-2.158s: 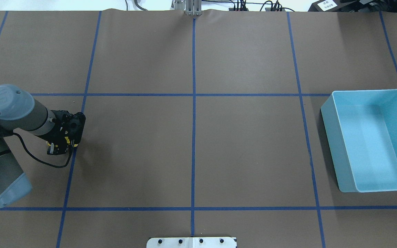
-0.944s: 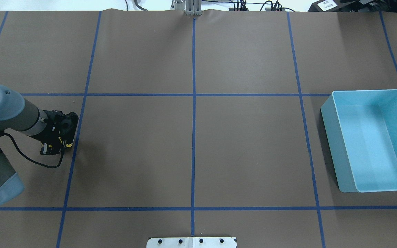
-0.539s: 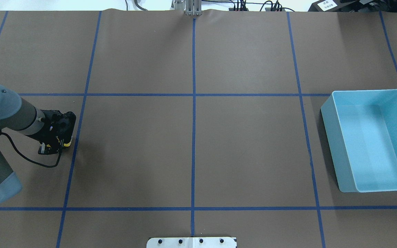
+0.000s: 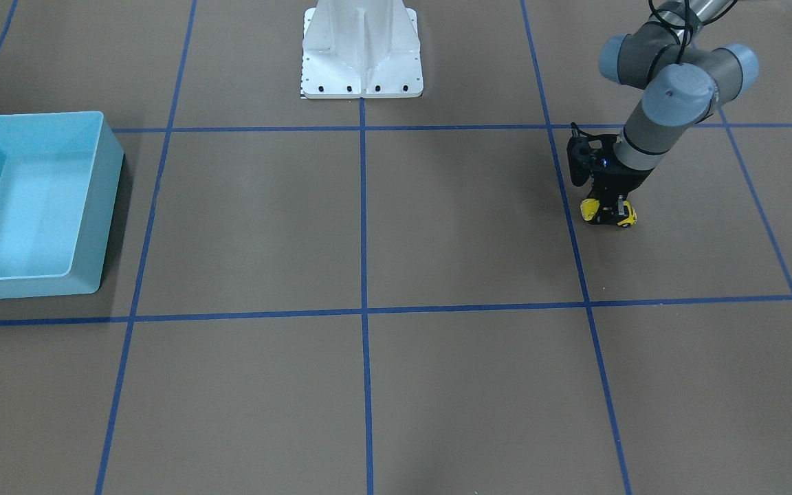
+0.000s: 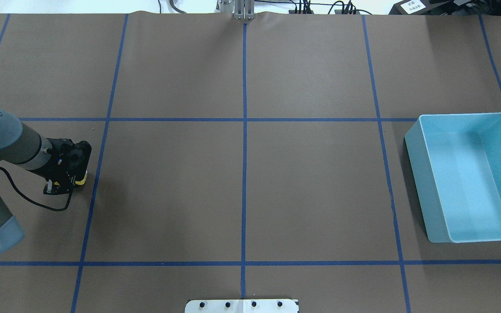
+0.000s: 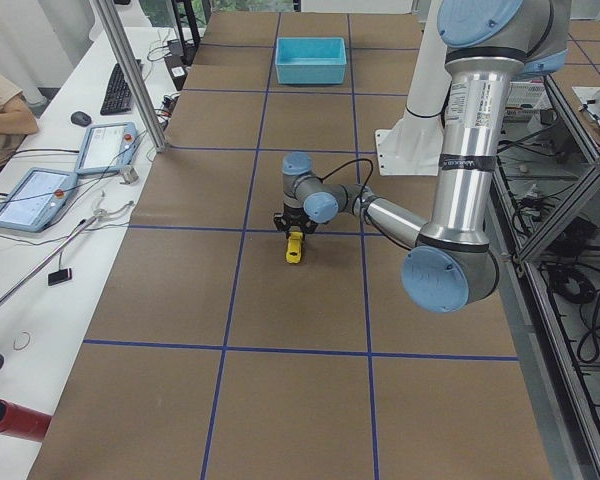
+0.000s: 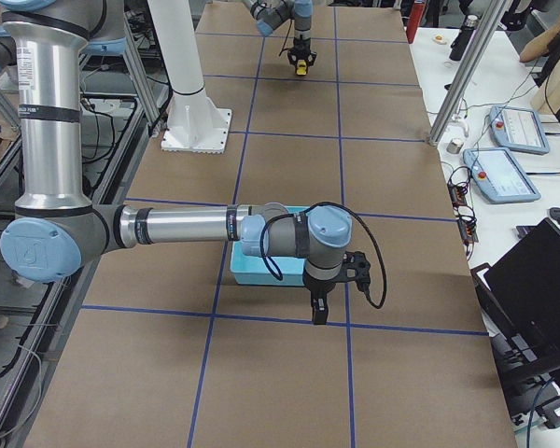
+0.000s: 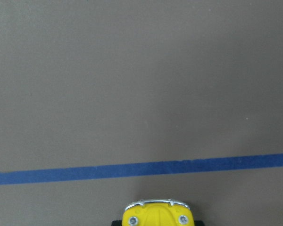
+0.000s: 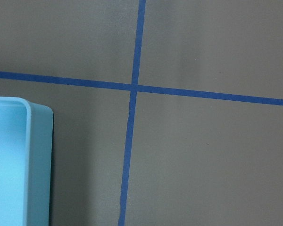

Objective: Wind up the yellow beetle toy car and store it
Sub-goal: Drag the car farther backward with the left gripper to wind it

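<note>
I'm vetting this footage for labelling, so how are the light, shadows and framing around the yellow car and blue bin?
Front-facing: sharp, even light; the left claw covers the middle of the yellow beetle toy car; the light blue bin throws a dark shadow along one side wall. Left wrist-mounted: the car is cropped by the bottom edge, no glare.

No text can be read: the white label [image 5: 412,5] beyond the surface's [image 5: 311,174] far edge is too blurred.

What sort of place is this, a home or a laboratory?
Probably a robotics laboratory: a brown paper-covered table gridded with blue tape, a grey industrial robot arm, and touch-screen control panels beside it.
</note>
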Robot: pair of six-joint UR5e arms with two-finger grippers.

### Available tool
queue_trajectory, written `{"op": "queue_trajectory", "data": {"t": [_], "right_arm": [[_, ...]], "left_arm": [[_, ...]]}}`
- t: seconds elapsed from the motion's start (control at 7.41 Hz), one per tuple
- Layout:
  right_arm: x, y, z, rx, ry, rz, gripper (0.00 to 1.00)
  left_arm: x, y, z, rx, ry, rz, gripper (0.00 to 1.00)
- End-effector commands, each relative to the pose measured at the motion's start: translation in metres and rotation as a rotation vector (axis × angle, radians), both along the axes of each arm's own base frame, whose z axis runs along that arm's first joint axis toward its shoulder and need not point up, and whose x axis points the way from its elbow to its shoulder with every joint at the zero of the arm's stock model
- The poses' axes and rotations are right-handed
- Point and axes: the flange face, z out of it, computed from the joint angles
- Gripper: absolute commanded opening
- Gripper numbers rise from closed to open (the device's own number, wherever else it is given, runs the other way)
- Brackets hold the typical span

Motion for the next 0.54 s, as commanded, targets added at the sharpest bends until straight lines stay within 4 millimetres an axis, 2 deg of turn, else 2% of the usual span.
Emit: {"op": "queue_trajectory", "data": {"t": [0.0, 0.27, 0.4], "right_arm": [[0.0, -0.0001, 0.0006, -0.001, -0.001, 0.0, 1.0], [0.0, -0.0001, 0.0006, -0.001, -0.001, 0.0, 1.0], [0.0, 0.0014, 0.0028, -0.006, 0.0, 0.0, 1.0]], "left_arm": [[-0.004, 0.0029, 0.0051, -0.002, 0.003, 0.003, 0.33], [-0.0059, 0.0034, 0.0086, -0.001, 0.004, 0.001, 0.34], [-0.0025, 0.0011, 0.0088, 0.03, -0.002, 0.034, 0.99]]}}
